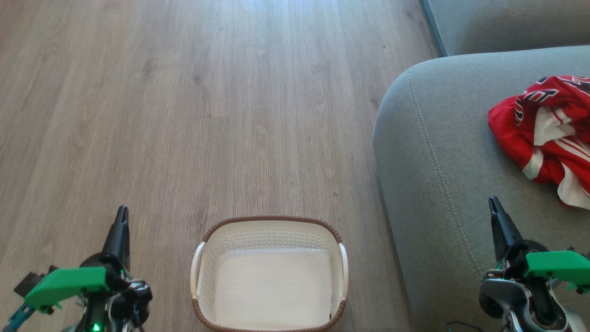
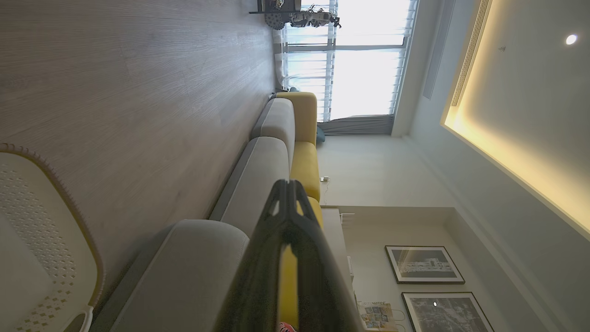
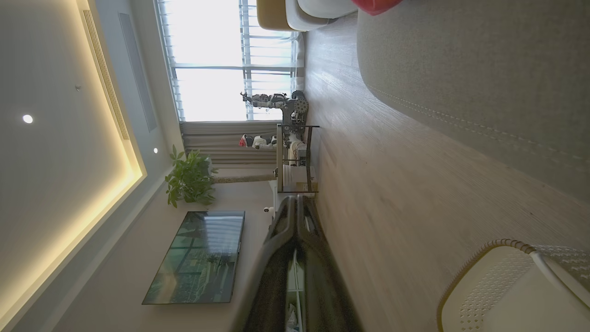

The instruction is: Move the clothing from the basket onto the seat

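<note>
Now, clothing (image 1: 548, 133): we are seeing it lying crumpled, red with white stripes, on the seat (image 1: 438, 184), right edge.
Basket (image 1: 272, 217): sitting bottom centre.
Left gripper (image 1: 122, 210): clenching shut, lower left.
Right gripper (image 1: 493, 201): clenching shut, lower right.

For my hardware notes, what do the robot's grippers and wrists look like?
Both the left gripper and right gripper have long, black, tapering fingers with cut-outs near the tips. Each wrist carries a bright green plastic cover over black and silver metal parts. A small green light glows under the left one.
</note>
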`<state>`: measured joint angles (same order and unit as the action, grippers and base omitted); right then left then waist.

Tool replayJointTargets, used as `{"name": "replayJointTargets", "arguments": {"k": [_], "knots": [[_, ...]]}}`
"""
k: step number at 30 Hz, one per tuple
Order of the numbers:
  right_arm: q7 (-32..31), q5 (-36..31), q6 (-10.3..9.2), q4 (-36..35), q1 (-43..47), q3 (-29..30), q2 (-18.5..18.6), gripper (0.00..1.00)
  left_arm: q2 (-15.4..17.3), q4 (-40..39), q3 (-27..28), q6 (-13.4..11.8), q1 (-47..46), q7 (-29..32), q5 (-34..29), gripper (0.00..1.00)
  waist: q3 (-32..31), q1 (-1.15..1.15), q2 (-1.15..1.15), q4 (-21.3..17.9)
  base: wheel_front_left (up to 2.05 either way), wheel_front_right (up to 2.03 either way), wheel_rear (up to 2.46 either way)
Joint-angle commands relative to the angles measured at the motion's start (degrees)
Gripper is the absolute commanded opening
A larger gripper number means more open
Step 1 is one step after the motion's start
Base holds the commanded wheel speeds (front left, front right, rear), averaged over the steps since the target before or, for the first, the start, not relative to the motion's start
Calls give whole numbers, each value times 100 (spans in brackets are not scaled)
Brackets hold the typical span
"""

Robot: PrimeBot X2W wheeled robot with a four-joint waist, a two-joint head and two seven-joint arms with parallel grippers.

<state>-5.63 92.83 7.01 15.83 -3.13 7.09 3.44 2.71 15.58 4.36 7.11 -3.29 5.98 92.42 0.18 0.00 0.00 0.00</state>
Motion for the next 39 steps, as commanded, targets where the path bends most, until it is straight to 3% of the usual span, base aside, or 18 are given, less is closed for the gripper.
{"name": "replayJointTargets", "arguments": {"k": [1,39], "knots": [[-51,-31,47,-182,-301,-100,-23,0,26,-154,209,37,-289,45,-20,0,0,0,0,0,0,0,0],[-68,-49,47,-181,-303,-79,-37,0,22,-154,216,37,-290,50,-25,0,0,0,0,0,0,0,0]]}}
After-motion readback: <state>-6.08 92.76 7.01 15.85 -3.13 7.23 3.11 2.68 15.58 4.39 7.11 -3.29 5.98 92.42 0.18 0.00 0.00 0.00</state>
